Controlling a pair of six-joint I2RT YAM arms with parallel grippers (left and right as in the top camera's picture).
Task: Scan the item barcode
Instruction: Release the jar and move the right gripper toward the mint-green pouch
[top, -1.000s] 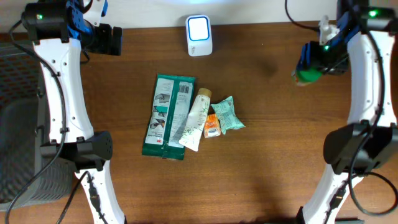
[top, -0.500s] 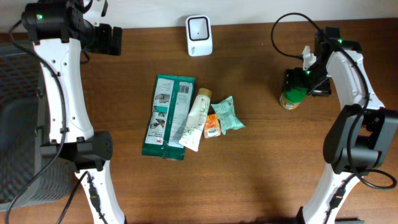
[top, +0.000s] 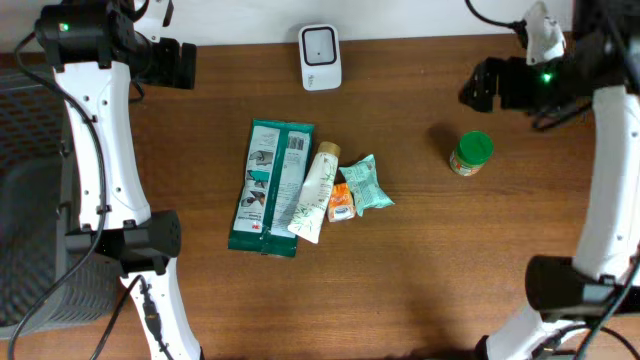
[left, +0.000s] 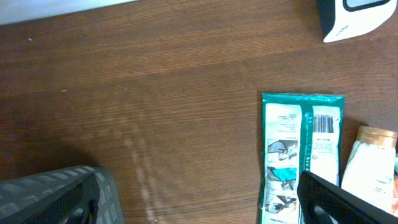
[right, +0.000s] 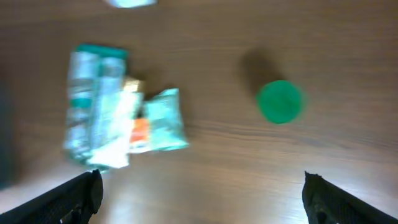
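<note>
The right end effector (top: 482, 86) hangs near the bench's far right corner, fingers spread wide with nothing between them. The right wrist view is smeared, but it shows both fingers out at the frame's lower corners and bare wood between. A little nearer the front, the green-lidded jar (top: 470, 153) stands upright on its own towards the right edge, touching nothing. The left end effector (top: 178, 64) sits by the far left corner, also spread and empty. The scanner (top: 320, 45) stands at the middle of the far edge. The other goods lie heaped at the bench's centre: a green pouch (top: 268, 188), a white tube (top: 314, 192) lying across its right side, and an orange packet (top: 341, 202) and teal sachet (top: 368, 183) tucked against the tube.

Now the hazards. That jar is round and upright, and any sweep of the right arm toward the centre passes close by it. A clip would tip it and send it rolling for the edge.

The heap is the bigger worry. The pieces overlap, so pinching one may drag a neighbour along or lift two at once. The pouch lies flat and looks hard to get a finger under, and the tube slides off if the pouch rises. The pouch's barcode (left: 321, 123) faces up, so it likely needs turning toward the scanner's window, or the read misses.
</note>
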